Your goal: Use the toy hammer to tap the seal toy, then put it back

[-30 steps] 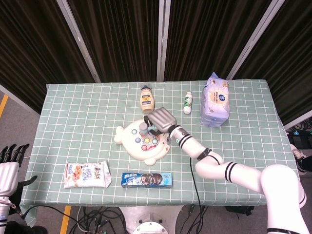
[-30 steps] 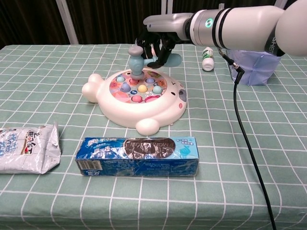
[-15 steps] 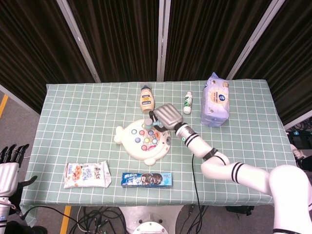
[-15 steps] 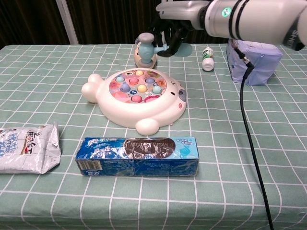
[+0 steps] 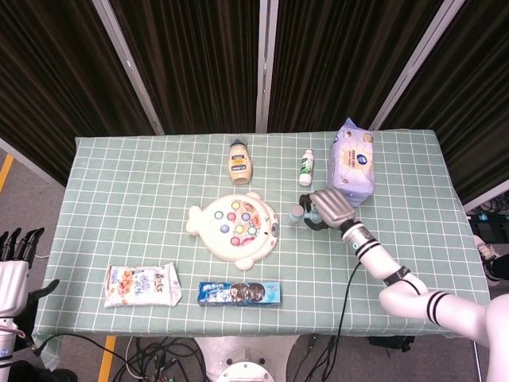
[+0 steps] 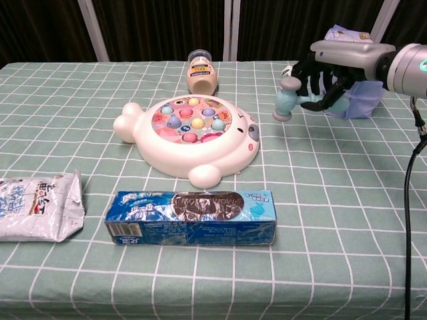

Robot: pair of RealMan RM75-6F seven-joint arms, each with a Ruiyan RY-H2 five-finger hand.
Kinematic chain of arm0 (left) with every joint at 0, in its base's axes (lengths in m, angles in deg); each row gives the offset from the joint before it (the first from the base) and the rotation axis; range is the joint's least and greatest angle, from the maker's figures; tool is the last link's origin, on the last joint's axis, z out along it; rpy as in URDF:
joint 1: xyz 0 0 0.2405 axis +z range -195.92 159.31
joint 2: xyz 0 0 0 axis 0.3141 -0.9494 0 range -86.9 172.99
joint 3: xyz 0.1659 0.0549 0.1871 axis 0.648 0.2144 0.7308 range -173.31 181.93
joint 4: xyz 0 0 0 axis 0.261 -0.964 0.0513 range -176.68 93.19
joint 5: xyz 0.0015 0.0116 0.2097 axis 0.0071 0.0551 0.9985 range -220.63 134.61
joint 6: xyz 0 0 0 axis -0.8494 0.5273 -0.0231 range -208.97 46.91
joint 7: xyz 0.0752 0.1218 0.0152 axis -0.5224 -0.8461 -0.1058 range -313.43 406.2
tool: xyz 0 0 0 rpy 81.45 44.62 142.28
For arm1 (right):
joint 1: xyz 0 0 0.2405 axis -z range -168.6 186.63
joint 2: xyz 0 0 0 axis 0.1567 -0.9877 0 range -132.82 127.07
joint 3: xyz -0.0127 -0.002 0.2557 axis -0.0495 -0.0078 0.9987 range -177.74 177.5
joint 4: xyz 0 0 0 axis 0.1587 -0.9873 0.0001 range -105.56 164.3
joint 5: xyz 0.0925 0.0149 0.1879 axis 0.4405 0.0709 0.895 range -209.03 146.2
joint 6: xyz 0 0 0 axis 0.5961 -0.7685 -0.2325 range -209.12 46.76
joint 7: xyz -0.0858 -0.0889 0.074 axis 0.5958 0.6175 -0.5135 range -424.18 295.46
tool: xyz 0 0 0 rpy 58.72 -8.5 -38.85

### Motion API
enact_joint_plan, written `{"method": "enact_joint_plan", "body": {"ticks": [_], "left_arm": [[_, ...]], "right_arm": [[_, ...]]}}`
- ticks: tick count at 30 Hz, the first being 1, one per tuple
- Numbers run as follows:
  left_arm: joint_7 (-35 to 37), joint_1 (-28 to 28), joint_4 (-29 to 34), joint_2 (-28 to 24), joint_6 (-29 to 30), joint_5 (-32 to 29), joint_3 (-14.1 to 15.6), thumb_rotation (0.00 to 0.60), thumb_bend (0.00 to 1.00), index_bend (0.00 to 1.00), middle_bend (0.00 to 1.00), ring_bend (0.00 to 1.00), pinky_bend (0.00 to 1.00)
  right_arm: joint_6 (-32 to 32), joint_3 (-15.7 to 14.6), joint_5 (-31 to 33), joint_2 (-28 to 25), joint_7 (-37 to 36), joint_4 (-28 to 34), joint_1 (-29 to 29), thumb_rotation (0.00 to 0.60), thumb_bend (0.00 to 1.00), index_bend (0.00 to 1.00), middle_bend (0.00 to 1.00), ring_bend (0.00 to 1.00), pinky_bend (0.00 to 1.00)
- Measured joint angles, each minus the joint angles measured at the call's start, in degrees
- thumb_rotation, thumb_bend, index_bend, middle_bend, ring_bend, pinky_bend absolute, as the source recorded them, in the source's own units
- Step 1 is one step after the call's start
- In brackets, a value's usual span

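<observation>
The white seal toy (image 5: 234,229) (image 6: 189,137), its top studded with coloured pegs, lies in the middle of the green checked table. My right hand (image 5: 329,210) (image 6: 327,75) hovers to the right of the seal and grips the pale blue toy hammer (image 5: 298,213) (image 6: 287,98) by its handle. The hammer head points left and hangs above the cloth, apart from the seal. My left hand (image 5: 14,267) hangs open off the table's left edge, seen only in the head view.
A sauce bottle (image 5: 239,161) (image 6: 202,72) stands behind the seal. Behind my right hand are a small white bottle (image 5: 306,168) and a blue wipes pack (image 5: 352,163) (image 6: 355,93). In front lie a blue biscuit box (image 5: 239,293) (image 6: 191,217) and a snack bag (image 5: 141,285) (image 6: 37,205).
My right hand has carried the hammer from over the seal's pegs up, then across to the right, well clear of the seal. The left hand has barely moved.
</observation>
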Motion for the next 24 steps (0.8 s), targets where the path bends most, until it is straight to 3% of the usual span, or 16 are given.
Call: {"method": "enact_joint_plan", "body": {"ticks": [7,12,16,24], "left_arm": [[-0.2,0.0,0.6,-0.2,-0.5,-0.5,0.2,0.6,0.01,0.09,0.13,0.02,0.0],[-0.1,0.1,0.5,-0.2,-0.5,-0.5,0.3,0.6,0.01,0.09,0.13,0.02,0.0],[0.0,0.2,0.4,-0.1,-0.5,-0.5,0.4,0.6,0.01,0.09,0.13,0.02,0.0],[0.1,-0.1,0.2,-0.1,-0.9,-0.5,0.3,0.6,0.01,0.09,0.13,0.02,0.0]], "right_arm": [[0.2,-1.6,-4.0,4.8,-4.9,-7.1,1.4,0.6,0.41,0.6,0.49,0.41,0.5],[0.2,-1.8,-5.6,6.9,-6.5,-10.1,1.9,0.6,0.3,0.5,0.42,0.32,0.44],[-0.4,-2.0,-6.7,7.2,-7.7,-10.4,2.7,0.6,0.25,0.4,0.36,0.27,0.41],[-0.6,-2.1,-7.2,6.5,-7.8,-9.2,3.8,0.6,0.23,0.29,0.31,0.21,0.33]]}}
